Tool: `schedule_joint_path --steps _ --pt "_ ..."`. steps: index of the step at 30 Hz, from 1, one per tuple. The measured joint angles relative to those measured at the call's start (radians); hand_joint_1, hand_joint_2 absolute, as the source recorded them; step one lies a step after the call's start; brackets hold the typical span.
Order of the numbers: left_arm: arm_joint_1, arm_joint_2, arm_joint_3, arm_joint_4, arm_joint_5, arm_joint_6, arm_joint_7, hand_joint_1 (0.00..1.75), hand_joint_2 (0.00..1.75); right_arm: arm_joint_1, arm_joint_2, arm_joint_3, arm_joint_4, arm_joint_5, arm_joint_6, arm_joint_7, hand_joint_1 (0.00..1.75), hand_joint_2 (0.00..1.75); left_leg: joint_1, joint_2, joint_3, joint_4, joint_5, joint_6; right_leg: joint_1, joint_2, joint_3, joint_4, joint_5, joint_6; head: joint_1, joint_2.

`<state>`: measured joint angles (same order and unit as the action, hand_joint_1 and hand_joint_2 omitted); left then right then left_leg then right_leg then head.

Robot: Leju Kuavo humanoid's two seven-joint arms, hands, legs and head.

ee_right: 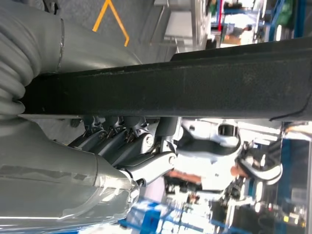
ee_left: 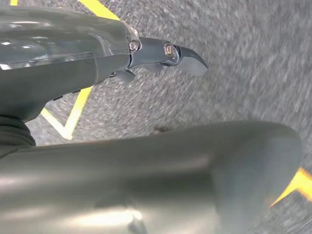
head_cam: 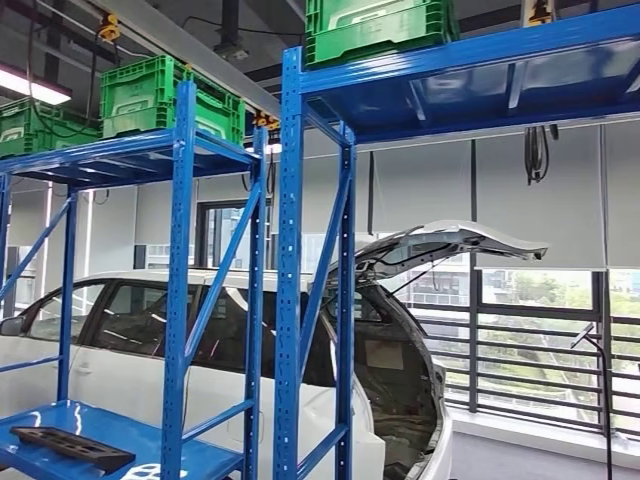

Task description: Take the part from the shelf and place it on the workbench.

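Observation:
A long black part runs across the right wrist view. My right hand grips it, with the dark fingers curled under the bar and the grey thumb side against it. My left hand hangs over the grey floor and holds nothing; one dark finger points straight out, apart from the thick thumb. In the head view another flat black part lies on the low deck of the blue shelf at the bottom left.
Two blue steel racks stand close in front, with green crates on their top decks. Behind them is a white car with its tailgate raised. Windows and a railing lie to the right. Yellow lines mark the floor.

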<state>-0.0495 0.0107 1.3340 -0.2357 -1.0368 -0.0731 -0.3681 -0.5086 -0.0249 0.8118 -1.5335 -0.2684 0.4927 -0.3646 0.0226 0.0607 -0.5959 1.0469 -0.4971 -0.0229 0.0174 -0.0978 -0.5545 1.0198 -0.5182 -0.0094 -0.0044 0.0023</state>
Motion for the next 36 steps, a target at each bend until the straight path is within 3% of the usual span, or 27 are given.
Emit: schedule_joint_path --steps 2,4,6,8,9,10,11,12,14,16,18,20,22,24,25,26,28,29,31,33,34,36 --pt "0.000 0.009 0.010 -0.001 0.006 0.000 0.005 0.00 1.75 -0.001 0.003 0.005 -0.001 0.002 -0.002 -0.001 1.75 1.75 -0.004 -0.015 -0.005 0.000 0.003 0.017 0.000 -0.015 -0.001 0.004 -0.001 0.005 -0.001 0.000" --pt "0.000 0.014 0.018 -0.001 0.008 0.001 0.010 0.00 1.75 -0.004 0.005 0.007 -0.001 0.002 -0.002 -0.001 1.75 1.75 -0.003 -0.032 -0.008 -0.002 0.009 0.028 -0.007 0.013 -0.006 0.021 -0.020 0.014 -0.001 0.000" --pt "-0.005 0.020 0.024 -0.001 0.009 0.004 0.016 0.00 1.75 -0.008 0.003 0.008 -0.002 0.003 -0.002 -0.001 1.75 1.75 0.000 -0.050 -0.014 -0.003 0.015 0.038 -0.014 0.065 -0.040 0.102 -0.077 0.024 -0.001 0.000" --pt "-0.009 0.025 0.029 -0.001 0.008 0.010 0.028 0.00 1.75 -0.009 -0.004 0.008 -0.001 0.004 -0.004 -0.003 1.75 1.75 -0.001 -0.072 -0.019 -0.003 0.020 0.044 -0.016 0.086 -0.094 0.231 -0.135 0.028 -0.001 0.000" --pt "-0.008 0.028 0.030 -0.001 0.008 0.015 0.035 0.00 1.75 -0.009 -0.007 0.008 -0.001 0.005 -0.005 -0.004 1.75 1.75 -0.003 -0.084 -0.020 -0.003 0.022 0.046 -0.016 0.088 -0.110 0.270 -0.143 0.027 -0.001 0.000" --pt "-0.007 0.031 0.032 -0.001 0.008 0.019 0.041 0.00 1.75 -0.008 -0.010 0.008 0.000 0.006 -0.007 -0.005 1.75 1.75 -0.005 -0.095 -0.021 -0.003 0.023 0.047 -0.016 0.090 -0.108 0.273 -0.132 0.024 -0.001 0.000" --pt "-0.005 0.035 0.034 -0.002 0.009 0.024 0.046 0.00 1.75 -0.008 -0.012 0.008 0.000 0.007 -0.010 -0.006 1.75 1.75 -0.007 -0.107 -0.021 -0.003 0.025 0.047 -0.015 0.096 -0.089 0.235 -0.104 0.018 -0.001 0.000" --pt "-0.004 0.039 0.037 -0.002 0.011 0.029 0.050 0.00 1.75 -0.008 -0.014 0.007 0.000 0.008 -0.013 -0.008 1.75 1.75 -0.008 -0.120 -0.021 -0.003 0.027 0.046 -0.014 0.110 -0.057 0.170 -0.066 0.009 -0.001 0.000" --pt "-0.006 0.048 0.045 -0.004 0.013 0.039 0.057 0.00 1.75 -0.007 -0.017 0.007 0.000 0.016 -0.021 -0.016 1.75 1.75 -0.007 -0.143 -0.025 -0.004 0.033 0.041 -0.011 0.160 -0.001 0.051 -0.016 -0.010 0.000 0.000" --pt "-0.006 0.059 0.051 -0.008 0.014 0.048 0.063 0.00 1.75 -0.005 -0.023 0.006 -0.001 0.027 -0.027 -0.025 1.75 1.75 0.002 -0.165 -0.033 -0.005 0.041 0.030 -0.007 0.184 0.015 0.011 -0.006 -0.018 0.001 0.000" --pt "0.000 0.078 0.057 -0.013 0.014 0.056 0.063 0.00 1.75 -0.006 -0.027 0.002 -0.002 0.032 -0.030 -0.033 1.75 1.75 0.007 -0.179 -0.040 -0.010 0.047 0.017 -0.005 0.159 0.020 -0.007 0.002 -0.019 0.001 0.000" --pt "0.005 0.106 0.061 -0.019 0.014 0.059 0.062 0.00 1.75 -0.007 -0.028 -0.003 -0.004 0.034 -0.030 -0.040 1.75 1.75 0.004 -0.141 -0.056 0.014 0.024 0.010 -0.009 0.131 0.026 -0.034 0.013 -0.024 0.002 0.000" --pt "0.002 0.137 0.065 -0.027 0.015 0.060 0.063 0.00 1.75 -0.005 -0.031 -0.006 -0.004 0.034 -0.029 -0.044 1.75 1.75 0.003 -0.090 -0.098 0.109 -0.038 0.004 -0.010 0.103 0.025 -0.044 0.019 -0.026 0.005 0.000" --pt "0.000 0.159 0.071 -0.032 0.021 0.060 0.066 0.00 1.75 0.001 -0.034 -0.008 -0.002 0.036 -0.027 -0.045 1.75 1.75 0.006 -0.076 -0.137 0.215 -0.082 -0.005 -0.011 0.072 0.022 -0.042 0.019 -0.027 0.006 0.000" --pt "0.001 0.167 0.076 -0.034 0.026 0.059 0.067 0.00 1.75 0.005 -0.035 -0.008 -0.002 0.038 -0.027 -0.047 1.75 1.75 0.009 -0.073 -0.137 0.229 -0.080 -0.010 -0.011 0.058 0.021 -0.041 0.018 -0.026 0.006 0.000" --pt "0.003 0.171 0.081 -0.035 0.031 0.058 0.068 0.00 1.75 0.008 -0.035 -0.008 -0.002 0.040 -0.026 -0.048 1.75 1.75 0.012 -0.067 -0.118 0.204 -0.061 -0.015 -0.013 0.045 0.020 -0.039 0.016 -0.023 0.007 0.000" --pt "0.003 0.179 0.091 -0.039 0.040 0.055 0.067 0.00 1.75 0.010 -0.035 -0.009 -0.002 0.045 -0.026 -0.052 1.75 1.75 0.014 -0.031 -0.046 0.084 -0.008 -0.026 -0.013 0.022 0.019 -0.029 0.008 -0.011 0.007 0.000" --pt "0.000 0.182 0.095 -0.041 0.043 0.053 0.066 0.00 1.75 0.010 -0.035 -0.010 -0.003 0.048 -0.027 -0.053 1.75 1.75 0.013 -0.011 -0.019 0.032 0.009 -0.024 -0.012 0.012 0.017 -0.020 0.003 -0.004 0.008 0.000" --pt "-0.003 0.183 0.101 -0.043 0.043 0.051 0.064 0.00 1.75 0.011 -0.035 -0.012 -0.005 0.052 -0.028 -0.054 1.75 1.75 0.005 0.007 -0.003 -0.007 0.010 -0.009 -0.006 -0.007 0.014 -0.008 -0.005 0.007 0.008 0.000" --pt "0.001 0.182 0.105 -0.043 0.043 0.051 0.064 0.00 1.75 0.011 -0.035 -0.013 -0.007 0.053 -0.029 -0.055 1.75 1.75 0.004 -0.014 -0.009 -0.006 0.014 0.009 -0.007 -0.022 0.016 -0.006 -0.009 0.012 0.007 0.000" --pt "0.003 0.181 0.106 -0.043 0.043 0.051 0.064 0.00 1.75 0.011 -0.035 -0.014 -0.008 0.053 -0.029 -0.055 1.75 1.75 0.004 -0.024 -0.011 -0.007 0.016 0.015 -0.010 -0.011 0.015 0.001 -0.018 0.016 0.007 0.000" --pt "0.002 0.181 0.108 -0.043 0.044 0.052 0.063 0.00 1.75 0.011 -0.035 -0.016 -0.010 0.053 -0.029 -0.055 1.75 1.75 0.006 -0.042 -0.014 -0.008 0.021 0.026 -0.017 0.039 -0.010 0.067 -0.067 0.024 0.007 0.000"
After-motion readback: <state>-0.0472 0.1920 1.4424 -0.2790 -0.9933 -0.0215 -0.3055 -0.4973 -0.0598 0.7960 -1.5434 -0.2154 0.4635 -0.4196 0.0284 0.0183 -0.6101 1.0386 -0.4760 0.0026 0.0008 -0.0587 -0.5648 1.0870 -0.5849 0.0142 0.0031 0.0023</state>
